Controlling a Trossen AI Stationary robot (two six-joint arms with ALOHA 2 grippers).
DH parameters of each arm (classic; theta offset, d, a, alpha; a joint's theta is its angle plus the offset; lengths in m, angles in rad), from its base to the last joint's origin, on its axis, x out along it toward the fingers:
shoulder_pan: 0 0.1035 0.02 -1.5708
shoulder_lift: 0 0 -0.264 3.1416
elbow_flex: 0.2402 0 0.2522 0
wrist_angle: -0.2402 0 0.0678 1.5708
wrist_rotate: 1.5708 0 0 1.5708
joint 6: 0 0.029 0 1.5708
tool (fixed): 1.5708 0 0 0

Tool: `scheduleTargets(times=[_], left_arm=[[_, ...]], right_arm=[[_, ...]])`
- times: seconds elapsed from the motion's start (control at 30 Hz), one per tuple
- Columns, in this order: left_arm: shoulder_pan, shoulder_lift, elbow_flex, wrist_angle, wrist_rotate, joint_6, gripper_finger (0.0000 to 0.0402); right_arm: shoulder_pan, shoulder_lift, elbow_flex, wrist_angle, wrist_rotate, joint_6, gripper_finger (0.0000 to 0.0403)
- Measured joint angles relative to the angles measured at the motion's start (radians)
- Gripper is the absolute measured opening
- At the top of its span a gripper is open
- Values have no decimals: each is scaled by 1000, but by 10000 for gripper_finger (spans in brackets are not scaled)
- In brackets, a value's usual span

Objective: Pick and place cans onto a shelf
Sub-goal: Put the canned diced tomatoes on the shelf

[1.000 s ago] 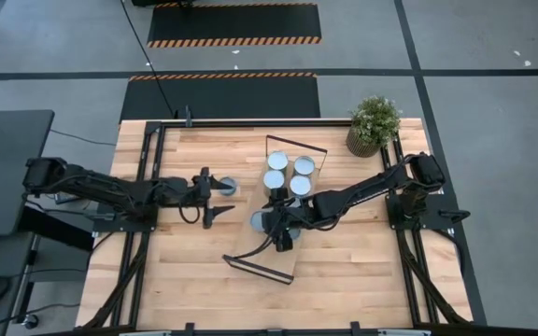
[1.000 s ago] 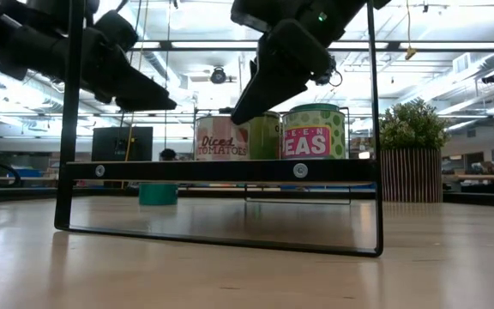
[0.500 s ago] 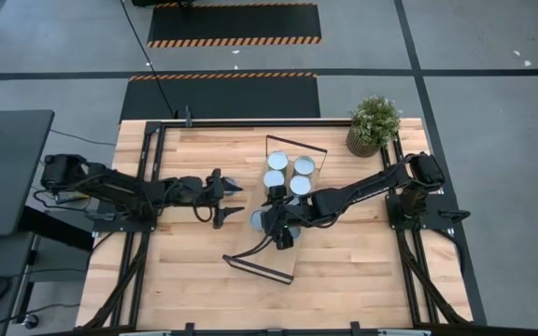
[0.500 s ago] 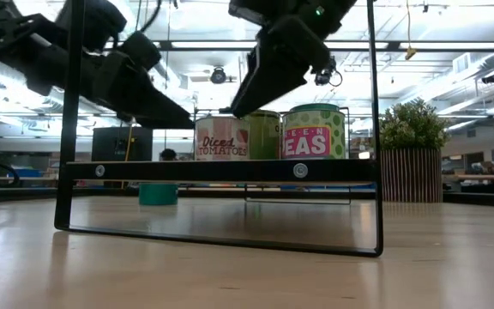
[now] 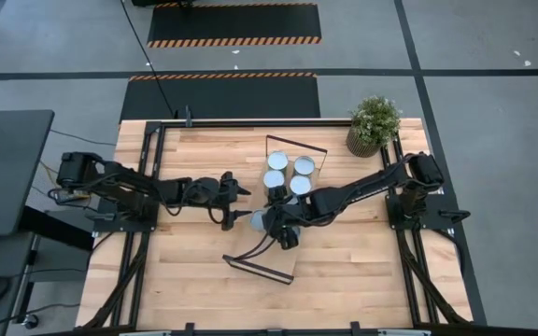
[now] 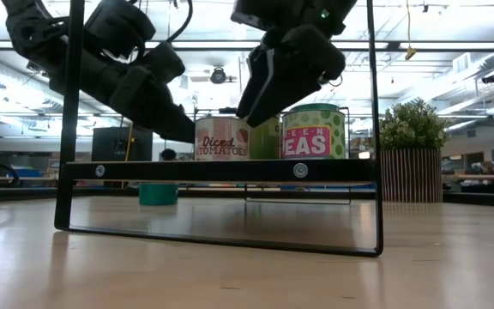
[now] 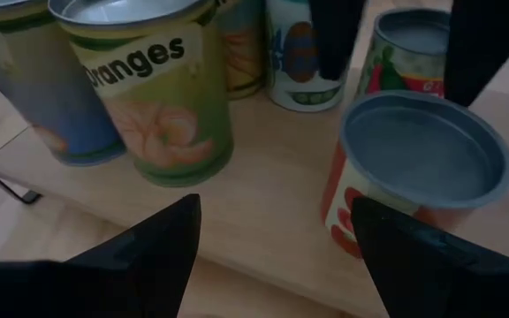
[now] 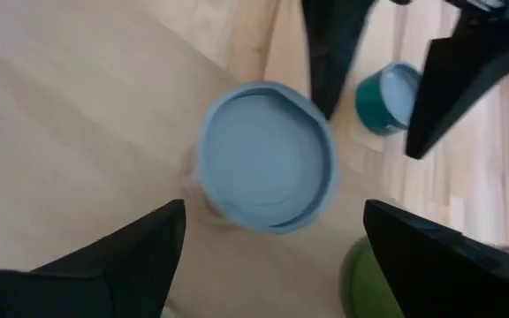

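Since a second ago the left arm has swung in across the wooden surface [image 5: 185, 252] toward the shelf, leaving behind the teal can it hovered near, while the right arm has hardly shifted.

Nearest in the low view stands the long light-wood shelf with thin black wire end frames [image 6: 221, 170], seen edge-on. From overhead the board [image 5: 271, 241] runs diagonally across the middle of the surface.

Both pincers meet over a can at the near end of the board. The left pincer [image 5: 242, 203] sits just beside this red-labelled tin with a round silvery-blue top [image 5: 261, 221], fingers spread apart and holding nothing. Its wrist camera shows the same tin [image 7: 418, 168] close up beyond the spread dark fingers [image 7: 140, 256], plus an "Oranges" can with a green and yellow label [image 7: 153, 93] and others behind, detail the overhead camera cannot give.

The right pincer [image 5: 280, 224] hangs over that tin with its fingers wide. Its wrist camera looks straight down on the tin's lid [image 8: 268, 157], both fingers clear of it, and also shows a small teal can [image 8: 389, 97] on the bare surface beyond.

Farther along the shelf four more silver-topped cans [image 5: 288, 175] stand clustered; the low view reads the two nearest cans' labels, diced tomatoes [image 6: 222, 138] and green peas [image 6: 314, 132].

A potted green plant [image 5: 374, 124] stands at the far right corner.
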Motion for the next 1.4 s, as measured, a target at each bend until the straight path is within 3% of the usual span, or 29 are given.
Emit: scheduleTargets(times=[0.3, 0.93, 1.4], left_arm=[[-1, 1, 0, -1, 24, 7, 297], [-1, 1, 0, -22, 28, 9, 297], [-1, 1, 0, -31, 39, 10, 297]], right_arm=[[-28, 0, -2, -8, 18, 0, 354], [-21, 0, -3, -51, 228, 0, 354], [-1, 0, 17, -87, 218, 20, 354]])
